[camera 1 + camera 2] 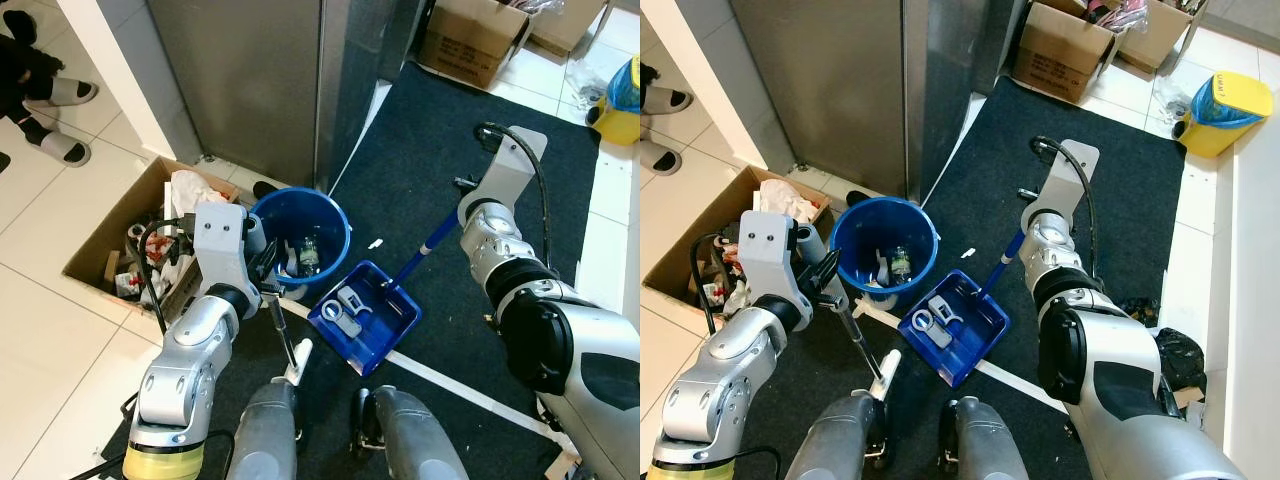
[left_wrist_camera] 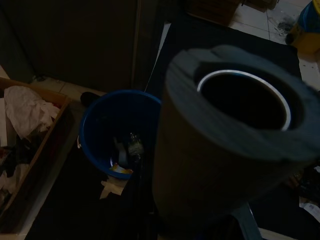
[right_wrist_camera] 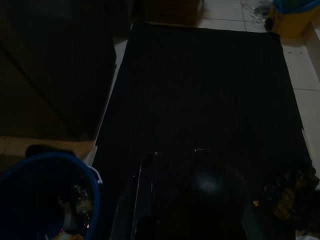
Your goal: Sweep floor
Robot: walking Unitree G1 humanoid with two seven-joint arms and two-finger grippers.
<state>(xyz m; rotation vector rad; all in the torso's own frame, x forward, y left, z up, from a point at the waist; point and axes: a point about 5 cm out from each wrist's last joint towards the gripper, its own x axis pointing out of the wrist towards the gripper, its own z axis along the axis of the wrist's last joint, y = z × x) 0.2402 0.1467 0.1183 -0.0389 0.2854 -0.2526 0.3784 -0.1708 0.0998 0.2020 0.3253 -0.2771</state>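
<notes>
The blue dustpan [image 1: 365, 317] is sitting on the dark mat [image 1: 480, 140] just beside the blue bucket [image 1: 300, 240], carrying a few pieces of rubbish, and its long blue handle [image 1: 420, 255] is slanting up toward the right arm. The right gripper [image 1: 462, 186] is sitting at the top of that handle, though I cannot tell whether its fingers are closed on it. The left gripper [image 1: 265, 268] is clamping a thin dark brush stick [image 1: 283, 335] that is running down to a white tip near the robot's feet. The dustpan is probably light, stiff plastic, so it is likely tipping easily; holding high on the handle and keeping the pan level looks wise.
</notes>
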